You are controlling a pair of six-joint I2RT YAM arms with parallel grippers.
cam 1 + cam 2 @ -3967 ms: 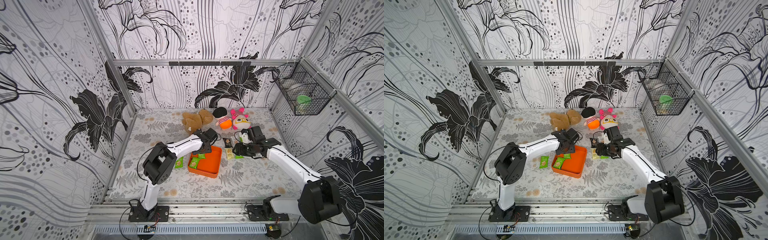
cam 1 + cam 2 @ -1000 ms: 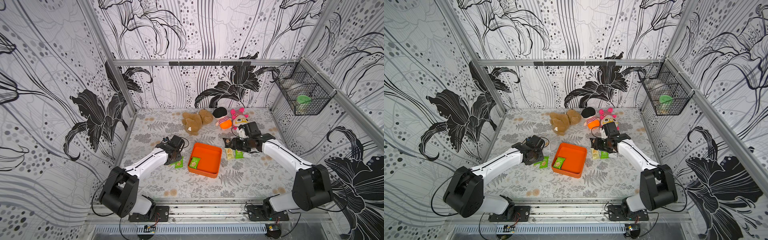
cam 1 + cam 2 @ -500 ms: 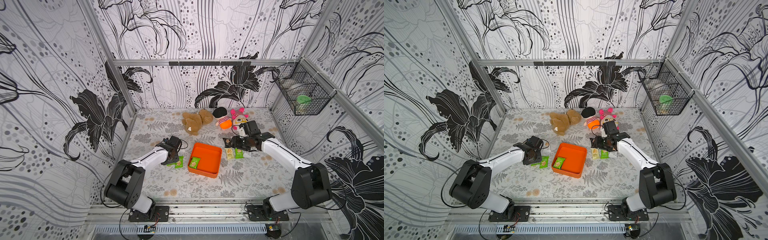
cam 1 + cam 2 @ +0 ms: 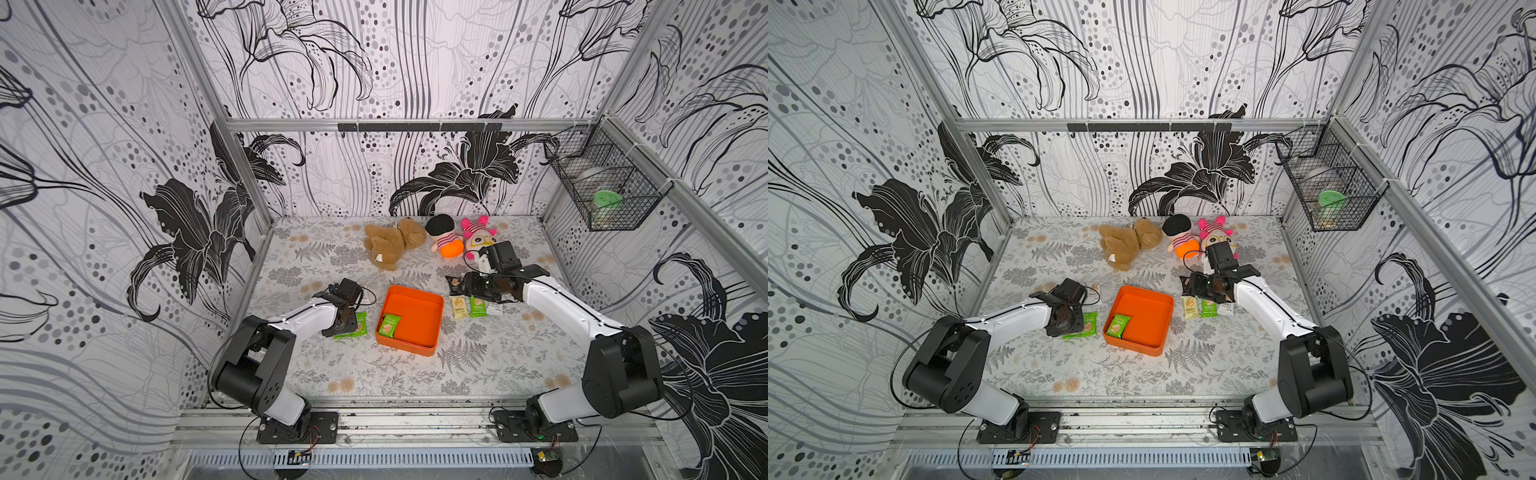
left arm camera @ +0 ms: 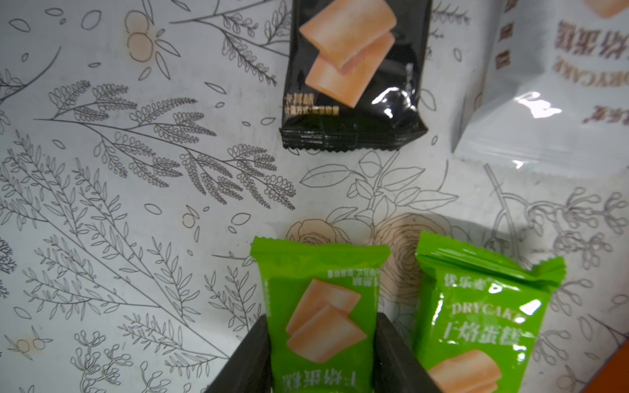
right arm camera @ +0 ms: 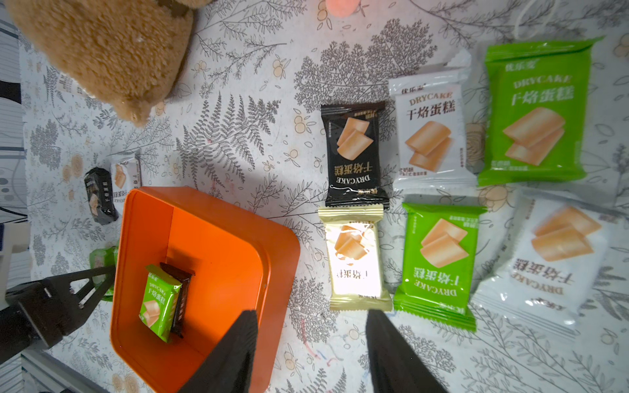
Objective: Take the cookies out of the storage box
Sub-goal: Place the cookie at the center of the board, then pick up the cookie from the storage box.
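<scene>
I see left claw [image 5: 321, 318] narrow around green packet [image 5: 320, 272], left of box [image 4: 419, 316] at frame centre; real grip I cannot tell. Right claw [image 6: 311, 313] half-open, empty. Two cookies [image 6: 163, 299] lie in box.

Brown plush bear [image 4: 390, 247], black-haired doll [image 4: 444, 240], pink plush [image 4: 478, 240], wall-hung wire basket [image 4: 615, 218], floral tabletop [image 4: 374, 374]

Orange storage box [image 4: 415, 320]; green cookies [image 4: 389, 325]

Five green cookie packets [image 6: 439, 258], three black packets [image 6: 354, 153], three white packets [image 6: 430, 129], one cream packet [image 6: 354, 262]; one orange storage box [image 6: 221, 234]; three plush toys [image 4: 390, 245]; one black wire basket [image 4: 611, 212].
</scene>
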